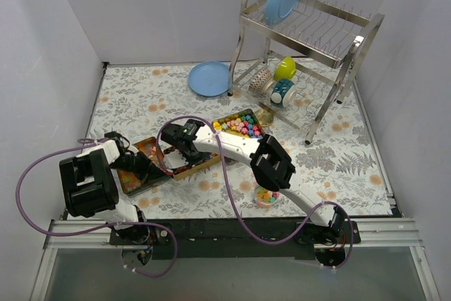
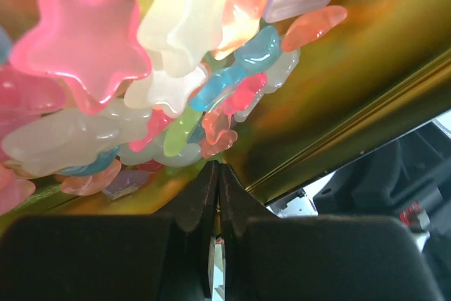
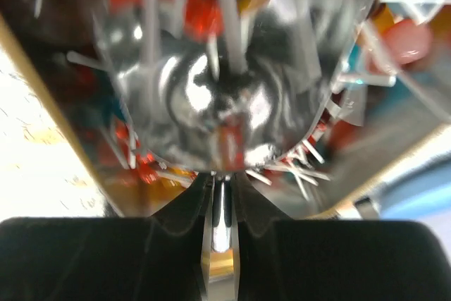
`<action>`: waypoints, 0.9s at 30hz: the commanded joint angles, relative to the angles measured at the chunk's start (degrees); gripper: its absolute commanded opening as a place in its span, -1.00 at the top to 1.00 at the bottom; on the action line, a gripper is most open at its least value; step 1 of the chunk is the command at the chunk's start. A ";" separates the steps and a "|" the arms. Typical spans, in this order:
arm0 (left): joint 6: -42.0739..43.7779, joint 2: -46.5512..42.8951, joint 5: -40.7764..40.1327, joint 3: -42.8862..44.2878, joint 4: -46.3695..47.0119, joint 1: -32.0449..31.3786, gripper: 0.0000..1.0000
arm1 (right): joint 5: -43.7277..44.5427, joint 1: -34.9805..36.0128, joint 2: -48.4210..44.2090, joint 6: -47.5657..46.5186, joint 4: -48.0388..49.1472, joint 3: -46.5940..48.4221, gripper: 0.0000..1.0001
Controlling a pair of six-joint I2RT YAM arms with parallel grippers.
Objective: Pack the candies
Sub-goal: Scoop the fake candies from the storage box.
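Top external view: I am stretching both arms over the flowered table (image 1: 352,153) toward two open tins lying side by side near its left.
Left pincer (image 1: 149,166): I am holding it low at the left tin (image 1: 132,180). In the left wrist view its fingertips (image 2: 192,206) are pressing together, leaving only a thin slit with a pale strip visible in it.
Right pincer (image 1: 180,151): I am clamping it on a metal spoon (image 3: 211,96) over the middle tin (image 1: 201,165). The spoon's shiny bowl is filling the right wrist view.
Candies (image 2: 77,40): translucent stars and other shapes in pink, white, blue, green and orange are lying heaped on the golden tin floor just ahead of my left fingertips. More are filling a gold tin (image 1: 227,118) near the dish rack (image 1: 310,33), and some are sitting in a small cup (image 1: 266,197) beside my right arm.
Blur: the right wrist view is smearing, so I cannot tell what is lying under the spoon.
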 commanded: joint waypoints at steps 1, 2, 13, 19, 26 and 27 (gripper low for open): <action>-0.19 -0.83 -1.08 -0.38 -1.54 -0.29 1.00 | -10.50 -1.54 -3.51 3.09 2.52 -2.35 0.97; -0.01 -0.91 -1.16 -0.04 -1.63 -0.20 1.00 | -13.13 -1.81 -3.77 3.36 2.61 -2.43 0.97; 2.01 -0.83 -0.99 4.45 -3.21 -0.20 1.00 | -17.37 -4.27 -8.25 3.28 5.86 -7.88 0.97; 4.73 -0.13 2.08 8.92 -5.06 -0.20 1.00 | -17.37 -5.86 -10.71 2.75 5.42 -7.88 0.97; 9.66 1.20 5.41 14.29 -7.17 -0.12 1.00 | -17.11 -6.82 -14.93 1.87 4.01 -9.55 0.97; 10.36 1.28 6.12 14.47 -7.00 -0.20 1.00 | -17.11 -7.00 -15.37 1.78 4.10 -9.99 0.97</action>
